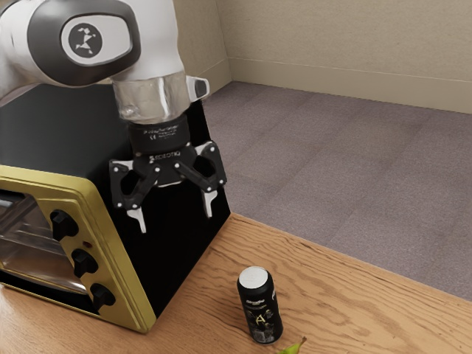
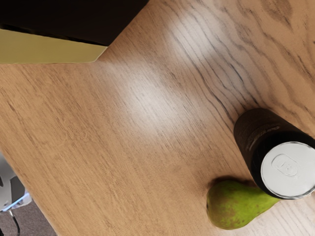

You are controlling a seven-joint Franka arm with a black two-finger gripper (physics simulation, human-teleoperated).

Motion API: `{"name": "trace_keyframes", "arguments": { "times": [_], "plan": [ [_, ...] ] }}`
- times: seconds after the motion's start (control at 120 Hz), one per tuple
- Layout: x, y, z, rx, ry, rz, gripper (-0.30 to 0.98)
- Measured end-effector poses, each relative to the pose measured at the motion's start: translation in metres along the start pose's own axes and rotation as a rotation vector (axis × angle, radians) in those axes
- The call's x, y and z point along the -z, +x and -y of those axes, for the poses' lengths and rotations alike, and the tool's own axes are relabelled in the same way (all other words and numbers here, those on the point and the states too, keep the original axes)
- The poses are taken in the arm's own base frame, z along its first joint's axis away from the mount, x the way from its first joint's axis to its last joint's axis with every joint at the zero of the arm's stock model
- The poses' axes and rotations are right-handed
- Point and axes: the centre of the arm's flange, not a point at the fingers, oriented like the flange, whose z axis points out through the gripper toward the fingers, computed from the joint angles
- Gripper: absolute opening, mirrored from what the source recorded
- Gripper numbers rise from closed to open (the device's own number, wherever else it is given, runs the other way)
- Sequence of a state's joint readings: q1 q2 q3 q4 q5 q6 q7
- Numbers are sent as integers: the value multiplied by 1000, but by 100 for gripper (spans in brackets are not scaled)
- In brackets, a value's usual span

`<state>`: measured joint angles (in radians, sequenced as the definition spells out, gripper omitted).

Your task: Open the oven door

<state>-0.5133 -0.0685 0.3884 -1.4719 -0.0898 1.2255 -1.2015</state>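
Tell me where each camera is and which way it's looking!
Exterior view: beside the arm, looking down at the oven and table; the arm and open tool show.
Wrist view: on the arm's end, looking down at the table; perhaps the robot's base shows.
Both share: table, oven, black can, green pear.

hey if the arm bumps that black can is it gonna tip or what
The black can looks likely to tip if pushed near its top, since it stands upright and is taller than wide. Once over, its round sides would probably let it roll. Its smooth, even walls suggest stiffness.
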Motion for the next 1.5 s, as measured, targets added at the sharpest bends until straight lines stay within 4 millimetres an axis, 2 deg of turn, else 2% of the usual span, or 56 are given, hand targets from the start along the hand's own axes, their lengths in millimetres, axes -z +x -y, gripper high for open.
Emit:
{"name": "trace_keyframes", "arguments": {
  "times": [0.158,0.3,0.35,0.408,0.458,0.492,0.575,0.625,0.683,0.75,0.825,0.983,1.125,1.208,1.442,1.5],
  "plan": [
    [28,1,1,260,-131,-24,69],
    [38,2,2,442,-185,-23,69],
    [49,0,12,494,-217,-14,69],
    [70,5,42,564,-270,10,69],
    [84,17,95,645,-316,51,69],
    [88,12,136,687,-346,62,69],
    [79,-17,230,785,-420,30,69],
    [66,-22,276,878,-454,16,69],
    [56,-27,306,949,-484,7,69],
    [40,-30,326,1006,-492,6,69],
    [31,-25,337,1078,-491,7,69],
    [23,13,345,1259,-464,13,69],
    [18,43,331,1322,-441,0,69],
    [19,53,322,1311,-442,-35,69],
    [24,77,324,1143,-498,-129,69],
    [23,84,331,1109,-514,-139,69]
  ]
}}
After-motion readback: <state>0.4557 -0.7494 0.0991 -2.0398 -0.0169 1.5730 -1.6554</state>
